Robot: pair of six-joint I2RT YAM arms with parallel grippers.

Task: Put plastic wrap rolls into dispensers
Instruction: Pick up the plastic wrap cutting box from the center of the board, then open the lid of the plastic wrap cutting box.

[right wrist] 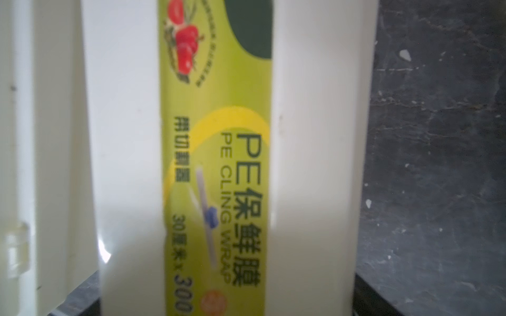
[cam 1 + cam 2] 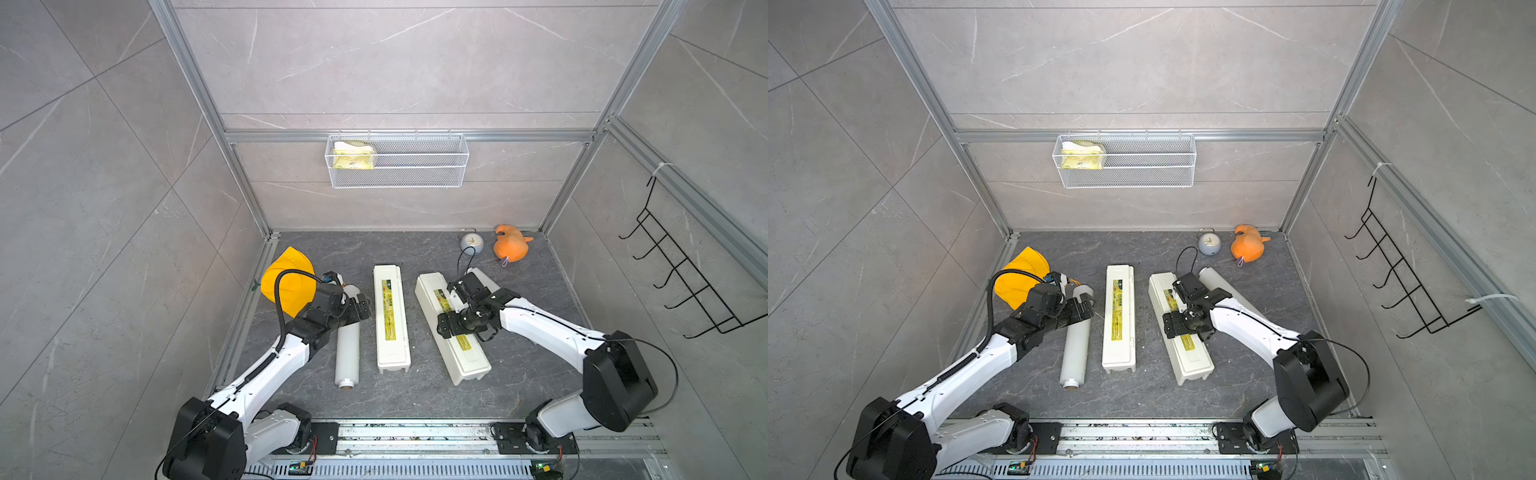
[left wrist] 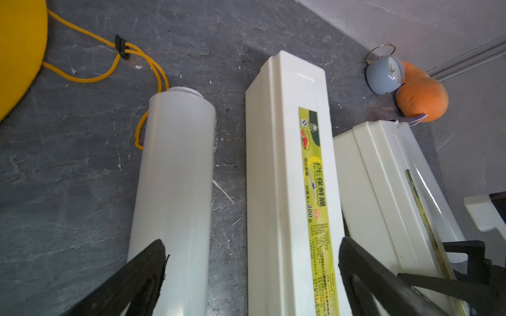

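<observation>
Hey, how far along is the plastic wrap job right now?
Nothing is done: the left dispenser and right dispenser look closed, with the left roll and right roll lying beside them. In hand: the right gripper straddles the right dispenser's lid, grip unclear; the left gripper hangs open above the left roll. Left: opening both lids, loading both rolls.

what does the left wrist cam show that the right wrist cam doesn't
Only left wrist: a roll, the straight dispenser, a clock and an orange toy. Only right wrist: the label of the angled dispenser, face-on and readable as PE CLING WRAP. Both: that angled dispenser and the dark table.
</observation>
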